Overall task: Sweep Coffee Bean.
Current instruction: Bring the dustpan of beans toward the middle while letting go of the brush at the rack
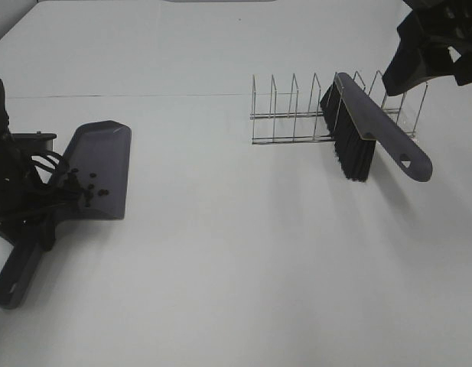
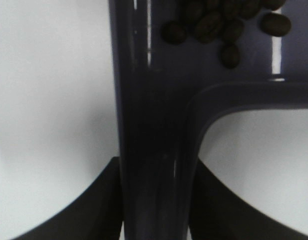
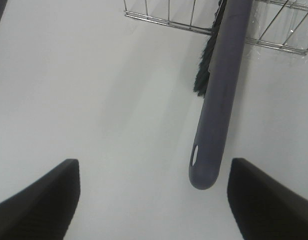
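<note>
A purple-grey dustpan (image 1: 102, 164) lies on the white table at the left, with several tiny dark coffee beans (image 1: 92, 189) on it near the handle. My left gripper (image 1: 33, 195) is shut on the dustpan's handle (image 2: 154, 150), and the beans (image 2: 213, 25) lie just beyond it. The purple brush (image 1: 373, 126) with black bristles (image 1: 352, 149) leans in the wire rack (image 1: 297, 115) at the right. My right gripper (image 1: 433, 50) is open and empty, raised above and behind the brush handle (image 3: 218, 110), its fingers (image 3: 39, 200) spread wide apart.
The wire rack (image 3: 163, 17) stands at the back right on the white table (image 1: 236, 260). A thin seam line runs across the table behind the dustpan. The dustpan's handle end (image 1: 12, 287) points toward the front left edge.
</note>
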Motion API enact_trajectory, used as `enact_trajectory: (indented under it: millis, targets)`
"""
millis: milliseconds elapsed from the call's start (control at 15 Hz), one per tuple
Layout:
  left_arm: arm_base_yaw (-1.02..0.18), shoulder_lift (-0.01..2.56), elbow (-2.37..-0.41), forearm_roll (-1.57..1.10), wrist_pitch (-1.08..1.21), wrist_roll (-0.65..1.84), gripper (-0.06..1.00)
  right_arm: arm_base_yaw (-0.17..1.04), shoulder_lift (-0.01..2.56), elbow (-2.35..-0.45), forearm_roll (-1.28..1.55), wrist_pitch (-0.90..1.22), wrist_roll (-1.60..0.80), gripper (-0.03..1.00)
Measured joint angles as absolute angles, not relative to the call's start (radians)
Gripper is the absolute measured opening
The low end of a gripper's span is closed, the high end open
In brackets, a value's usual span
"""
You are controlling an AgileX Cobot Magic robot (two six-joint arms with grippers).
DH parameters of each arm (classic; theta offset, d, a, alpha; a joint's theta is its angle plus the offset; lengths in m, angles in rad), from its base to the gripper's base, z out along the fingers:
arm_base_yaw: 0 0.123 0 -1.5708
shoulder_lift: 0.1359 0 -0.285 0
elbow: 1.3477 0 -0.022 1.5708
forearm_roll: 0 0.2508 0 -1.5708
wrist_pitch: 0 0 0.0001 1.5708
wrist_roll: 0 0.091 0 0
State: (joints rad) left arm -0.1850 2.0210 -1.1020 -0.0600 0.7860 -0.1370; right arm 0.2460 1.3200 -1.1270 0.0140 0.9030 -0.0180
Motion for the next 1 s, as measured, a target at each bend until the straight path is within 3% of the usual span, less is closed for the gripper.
enact_trajectory:
  millis: [400, 733, 1000]
  targets:
    - [-0.185, 2.036, -1.109, -0.069, 0.784, -0.130, 0.34, 0.246, 1.181, -1.099, 0.025, 0.900, -0.018, 0.76]
    - [-0.185, 2.038, -1.114, -0.074, 0.815, -0.064, 0.67, 0.246, 1.173, -1.098, 0.029, 0.915, -0.018, 0.76]
    - [-0.185, 2.035, -1.116, -0.064, 0.889, -0.036, 0.70, 0.246, 1.173, -1.032, 0.029, 0.914, -0.018, 0.76]
